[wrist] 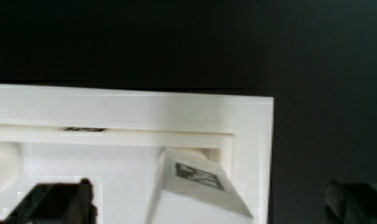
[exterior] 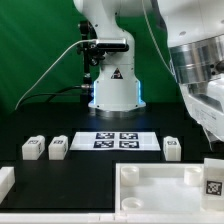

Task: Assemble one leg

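Note:
A white leg (wrist: 195, 176) with a black-and-white tag stands tilted in a corner of the large white tabletop (wrist: 96, 110). My gripper (wrist: 206, 208) is above it, and its two dark fingers (wrist: 60, 205) stand wide apart on either side without touching the leg. In the exterior view this leg (exterior: 213, 179) is at the tabletop's (exterior: 150, 185) right corner, under my arm. Three more legs lie on the black table: two on the exterior view's left (exterior: 33, 148) (exterior: 58, 147) and one on its right (exterior: 172, 148).
The marker board (exterior: 110, 140) lies in front of the robot base (exterior: 112, 90). A white block (exterior: 5, 181) sits at the exterior view's lower left edge. Cables hang behind the base.

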Robot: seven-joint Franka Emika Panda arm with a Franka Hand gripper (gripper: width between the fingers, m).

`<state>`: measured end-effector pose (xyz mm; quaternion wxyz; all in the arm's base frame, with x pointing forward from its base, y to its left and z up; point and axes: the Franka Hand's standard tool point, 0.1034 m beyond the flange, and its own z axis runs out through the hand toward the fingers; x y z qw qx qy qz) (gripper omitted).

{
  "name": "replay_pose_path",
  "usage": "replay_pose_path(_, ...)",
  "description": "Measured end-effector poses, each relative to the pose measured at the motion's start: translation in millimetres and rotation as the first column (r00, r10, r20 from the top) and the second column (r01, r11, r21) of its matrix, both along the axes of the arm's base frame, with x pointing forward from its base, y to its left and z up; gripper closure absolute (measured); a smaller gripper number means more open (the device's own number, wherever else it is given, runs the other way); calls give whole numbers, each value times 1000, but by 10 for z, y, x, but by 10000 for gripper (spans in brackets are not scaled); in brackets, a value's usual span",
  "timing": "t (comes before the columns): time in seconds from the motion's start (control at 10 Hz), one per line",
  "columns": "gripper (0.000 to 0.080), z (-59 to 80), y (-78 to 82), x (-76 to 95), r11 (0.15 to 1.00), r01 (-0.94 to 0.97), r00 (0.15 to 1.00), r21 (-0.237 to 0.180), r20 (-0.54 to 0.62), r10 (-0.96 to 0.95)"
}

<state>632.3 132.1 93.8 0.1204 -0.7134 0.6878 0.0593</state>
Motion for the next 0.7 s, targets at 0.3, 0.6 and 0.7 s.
replay_pose_path(0.3,151,-10,0,-4,1000,-5,1000,-1,0,5)
replay_pose_path(0.6,151,-13,0,-5,1000,-6,1000,-1,-1,6)
replay_pose_path(0.7,151,-13,1,-5,1000,-6,1000,-1,-1,6)
